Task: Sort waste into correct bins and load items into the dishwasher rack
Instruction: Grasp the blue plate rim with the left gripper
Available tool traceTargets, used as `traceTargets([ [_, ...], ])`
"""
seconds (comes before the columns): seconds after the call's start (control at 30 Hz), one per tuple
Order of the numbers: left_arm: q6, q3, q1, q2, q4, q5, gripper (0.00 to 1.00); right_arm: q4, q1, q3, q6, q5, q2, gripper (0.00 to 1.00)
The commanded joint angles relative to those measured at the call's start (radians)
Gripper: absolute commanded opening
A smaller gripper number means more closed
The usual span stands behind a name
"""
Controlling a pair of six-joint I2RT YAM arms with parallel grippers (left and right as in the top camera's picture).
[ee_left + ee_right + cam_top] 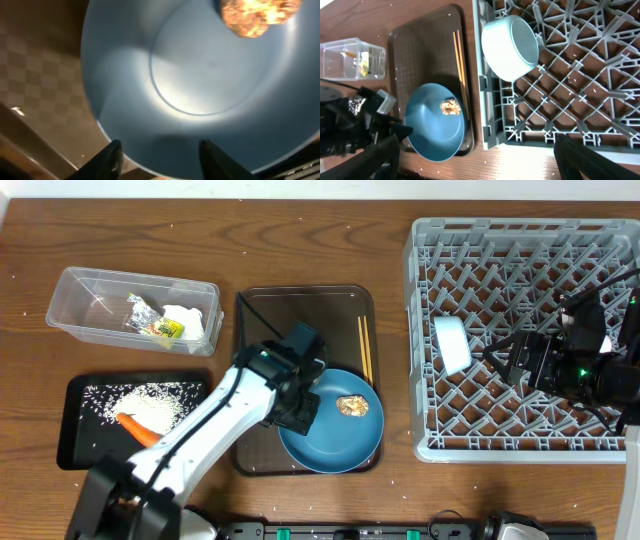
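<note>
- Here, showed the left gripper (298, 415) released, fingers (112, 157) spread at the rim of the blue plate (330, 445), on the brown serving tray (300, 310) in the middle of the desk; probably to lift it.
- Bore a golden-brown morsel (352, 406) on that plate, hence not yet fit for racking.
- Held the right gripper (495, 357) released and empty over the dishwasher rack (520, 448) at the right edge, beside the light blue cup (452, 343) lying sideways.
- Sorted wrapper (150, 320) and tissue (188, 320) in the clear tub (80, 285), far-left corner; rice (150, 400) and carrot (138, 430) in the black tray (70, 425), near-left corner.
</note>
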Motion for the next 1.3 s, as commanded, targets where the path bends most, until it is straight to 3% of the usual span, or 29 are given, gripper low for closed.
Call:
traceTargets([
  [0.0, 0.014, -0.006, 0.0, -0.038, -0.014, -0.063, 0.67, 0.001, 0.006, -0.002, -0.02, 0.003, 0.002, 0.91],
  [0.13, 0.014, -0.018, 0.0, -0.023, 0.008, -0.135, 0.73, 0.0, 0.006, -0.002, -0.02, 0.003, 0.002, 0.92],
  [0.57, 0.01, -0.082, 0.031, 0.028, 0.116, -0.185, 0.72, -0.007, 0.006, -0.002, -0.02, 0.003, 0.002, 0.92],
  [0.6, 0.01, -0.083, 0.036, 0.028, 0.122, -0.186, 0.77, -0.008, 0.006, -0.002, -0.02, 0.003, 0.002, 0.92],
  [0.67, 0.01, -0.083, 0.047, 0.028, 0.133, -0.182, 0.98, -0.009, 0.006, -0.002, -0.02, 0.003, 0.002, 0.93],
  [0.83, 0.011, -0.085, 0.047, 0.03, 0.137, -0.183, 0.98, -0.01, 0.006, -0.002, -0.021, 0.004, 0.002, 0.94],
  [0.93, 0.01, -0.087, 0.048, 0.038, 0.138, -0.183, 0.71, -0.01, 0.006, -0.002, -0.021, 0.004, 0.002, 0.94],
  [1.07, 0.01, -0.107, 0.048, 0.077, 0.15, -0.183, 0.69, -0.013, 0.006, -0.002, -0.021, 0.004, 0.002, 0.94],
  [1.27, 0.01, -0.118, 0.048, 0.126, 0.161, -0.182, 0.53, -0.018, 0.006, -0.002, -0.024, 0.003, 0.002, 0.94],
])
